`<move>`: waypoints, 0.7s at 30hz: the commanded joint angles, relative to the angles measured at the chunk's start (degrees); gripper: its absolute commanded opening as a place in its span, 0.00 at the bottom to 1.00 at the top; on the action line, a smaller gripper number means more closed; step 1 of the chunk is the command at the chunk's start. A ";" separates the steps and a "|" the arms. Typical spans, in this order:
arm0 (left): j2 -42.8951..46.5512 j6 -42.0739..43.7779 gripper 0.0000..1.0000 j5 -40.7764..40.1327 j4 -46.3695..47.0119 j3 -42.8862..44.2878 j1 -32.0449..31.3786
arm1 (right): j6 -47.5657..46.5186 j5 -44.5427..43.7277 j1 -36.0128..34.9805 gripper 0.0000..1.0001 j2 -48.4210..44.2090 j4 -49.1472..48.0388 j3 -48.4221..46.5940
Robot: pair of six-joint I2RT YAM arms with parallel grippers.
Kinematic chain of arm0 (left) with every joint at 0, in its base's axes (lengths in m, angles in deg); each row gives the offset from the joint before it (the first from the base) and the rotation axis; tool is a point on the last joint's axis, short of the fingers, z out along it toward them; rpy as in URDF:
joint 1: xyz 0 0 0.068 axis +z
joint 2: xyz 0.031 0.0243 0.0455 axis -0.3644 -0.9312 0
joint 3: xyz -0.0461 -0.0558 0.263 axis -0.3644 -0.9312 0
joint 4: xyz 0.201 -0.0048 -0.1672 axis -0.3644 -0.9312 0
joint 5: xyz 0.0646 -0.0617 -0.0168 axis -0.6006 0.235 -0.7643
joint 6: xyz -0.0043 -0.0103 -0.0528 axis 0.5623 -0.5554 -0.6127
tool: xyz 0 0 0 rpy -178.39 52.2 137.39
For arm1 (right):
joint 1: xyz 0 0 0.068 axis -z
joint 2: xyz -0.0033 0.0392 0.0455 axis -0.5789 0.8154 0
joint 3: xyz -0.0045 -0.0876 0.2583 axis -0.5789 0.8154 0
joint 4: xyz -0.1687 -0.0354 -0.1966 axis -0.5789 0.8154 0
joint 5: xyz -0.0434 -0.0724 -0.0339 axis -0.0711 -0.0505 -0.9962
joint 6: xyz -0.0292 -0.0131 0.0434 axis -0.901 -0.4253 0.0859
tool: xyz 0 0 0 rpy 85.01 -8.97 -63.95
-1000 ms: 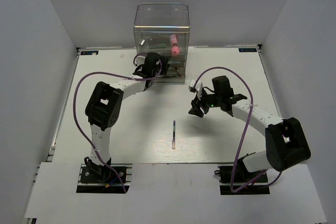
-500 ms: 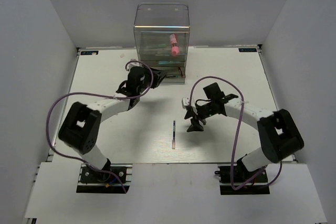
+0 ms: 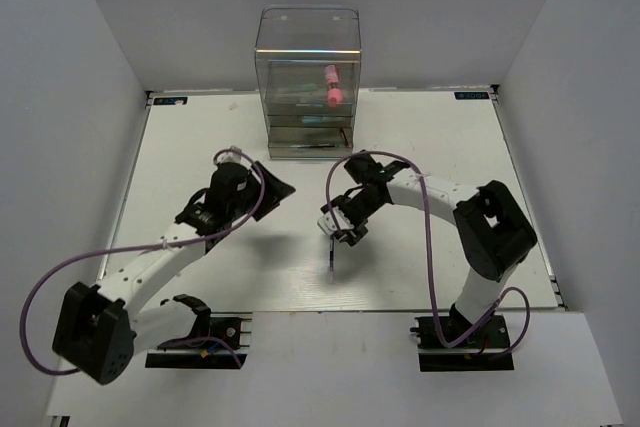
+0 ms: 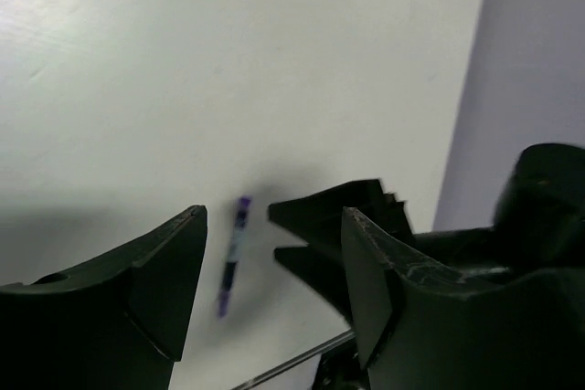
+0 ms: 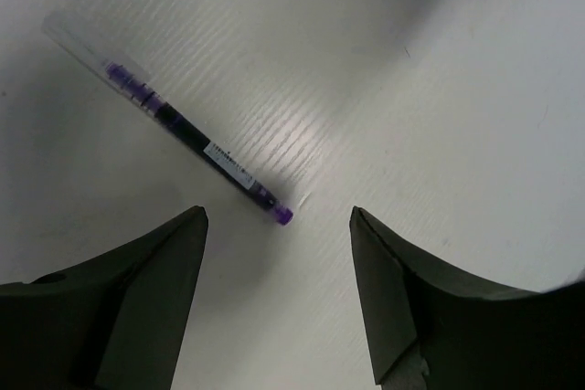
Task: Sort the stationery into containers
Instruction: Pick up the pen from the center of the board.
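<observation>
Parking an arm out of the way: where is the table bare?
Bare: back corners of the white table, left and right of the clear drawer box. Crowded: mid-table, left gripper and right gripper near the thin purple pen.

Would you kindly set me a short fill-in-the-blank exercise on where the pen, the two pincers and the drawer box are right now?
1. The right pincer hangs ____ the thin purple-and-clear pen, which lies flat on the white table.
2. The right pincer and the left pincer both have their jaws ____.
3. The chunky pink tube sits ____ the tall clear plastic drawer box.

Missing words: above; open; inside.
</observation>
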 commanded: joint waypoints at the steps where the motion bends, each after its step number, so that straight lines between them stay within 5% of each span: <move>1: 7.82 0.03 0.71 -2.87 -8.91 -4.83 0.21 | -12.84 -4.86 -2.43 0.68 2.20 5.66 -1.96; 9: 19.69 -3.75 0.72 -6.12 -14.18 -12.67 0.21 | -21.40 -10.49 -6.65 0.62 4.66 10.50 -0.99; 21: 20.94 -4.29 0.73 -7.44 -16.65 -13.20 0.21 | -27.65 -17.52 -11.22 0.50 10.11 16.39 -3.62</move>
